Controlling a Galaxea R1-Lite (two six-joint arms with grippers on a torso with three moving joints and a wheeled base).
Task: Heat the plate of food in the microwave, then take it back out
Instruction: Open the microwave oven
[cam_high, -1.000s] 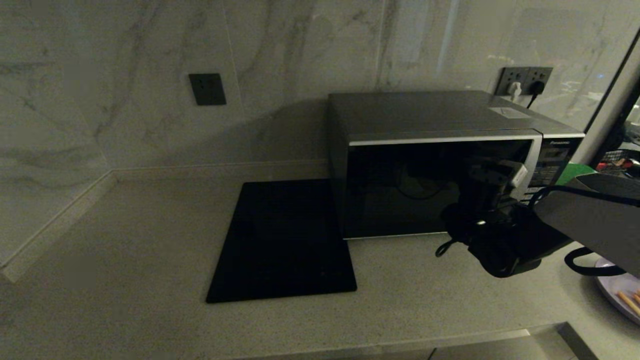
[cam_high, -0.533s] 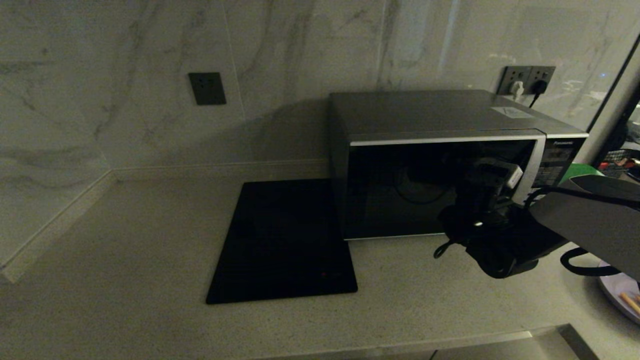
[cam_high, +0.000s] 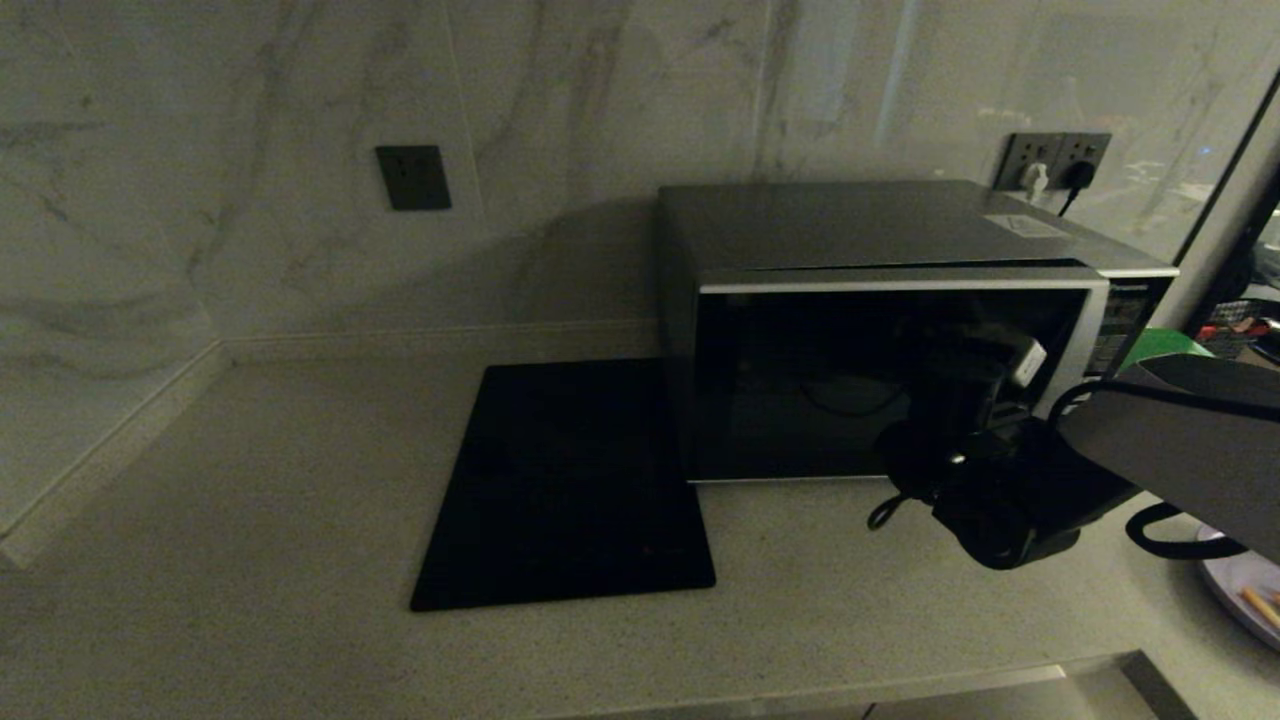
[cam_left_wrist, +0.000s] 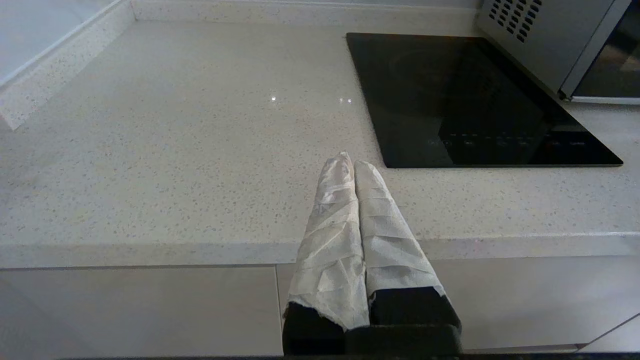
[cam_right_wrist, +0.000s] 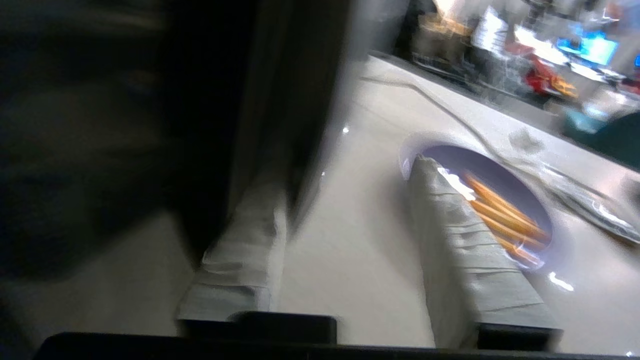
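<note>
Plate of food (cam_right_wrist: 505, 210) is still out on the counter right of the microwave (cam_high: 880, 330), door barely cracked. Right gripper (cam_right_wrist: 350, 240) is spread around the door edge; left gripper (cam_left_wrist: 350, 165) is parked, pressed together. Loading, heating, removal remain.

Microwave (cam_high: 860, 330) door now slightly ajar, right claw (cam_high: 1000, 375) narrower.

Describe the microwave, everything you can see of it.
The microwave is a boxy silver-grey unit standing on the pale speckled counter against the marble wall, beside the black cooktop. Its dark glass door stands slightly ajar at the handle side. The button panel is on its right. The right gripper is at that door edge.
</note>
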